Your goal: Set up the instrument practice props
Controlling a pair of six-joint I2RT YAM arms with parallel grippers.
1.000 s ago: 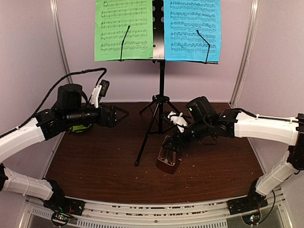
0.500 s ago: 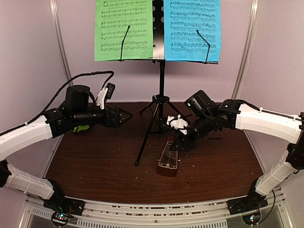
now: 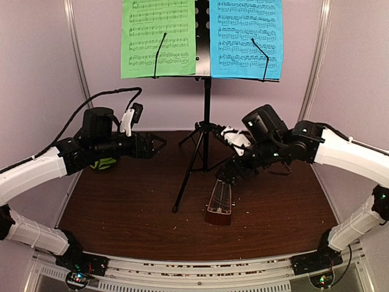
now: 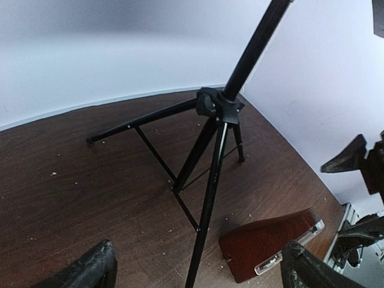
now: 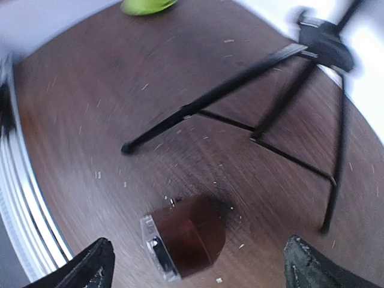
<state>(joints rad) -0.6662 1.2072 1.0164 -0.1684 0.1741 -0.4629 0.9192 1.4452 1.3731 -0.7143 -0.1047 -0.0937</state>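
1. I'm holding my right tool [image 3: 236, 173] wide open and empty, hovering just above the metronome [image 3: 219, 205].
2. The metronome is standing upright on the counter [image 3: 121, 213], long axis vertical, near the music stand [image 3: 206, 109] legs; my right arm is nearer.
3. My left tool [image 3: 155, 143] is hanging wide open and empty, well apart.

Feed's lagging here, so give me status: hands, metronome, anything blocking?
Left hand open, empty, beside black tripod music stand. Right hand open above reddish-brown pyramid metronome, upright on dark wooden table. No obstruction visible.
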